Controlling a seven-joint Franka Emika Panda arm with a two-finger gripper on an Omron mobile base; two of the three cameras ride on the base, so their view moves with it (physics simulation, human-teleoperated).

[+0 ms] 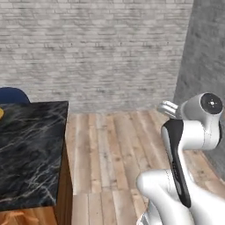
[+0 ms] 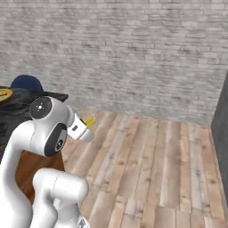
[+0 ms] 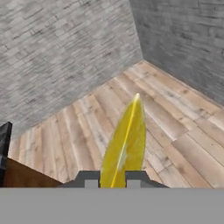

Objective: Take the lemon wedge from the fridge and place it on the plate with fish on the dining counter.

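Note:
My gripper [image 3: 112, 177] is shut on the lemon wedge [image 3: 124, 144], a bright yellow sliver standing up between the two dark finger tips. From the right base view a bit of the lemon wedge [image 2: 90, 121] pokes out past the hand, above the wooden floor. The gripper [image 1: 167, 108] hangs off to the right of the dining counter [image 1: 30, 149], whose black marble top has white veins. Only a sliver of the yellow-orange plate [image 2: 4, 93] shows at the counter's far left edge; the fish is hidden. The fridge is out of view.
A dark blue chair back [image 1: 13, 94] rises behind the counter. A pale brick wall [image 1: 101, 48] closes the back and a darker grey wall [image 1: 204, 57] the right. Wooden plank floor [image 1: 114, 145] lies between counter and walls.

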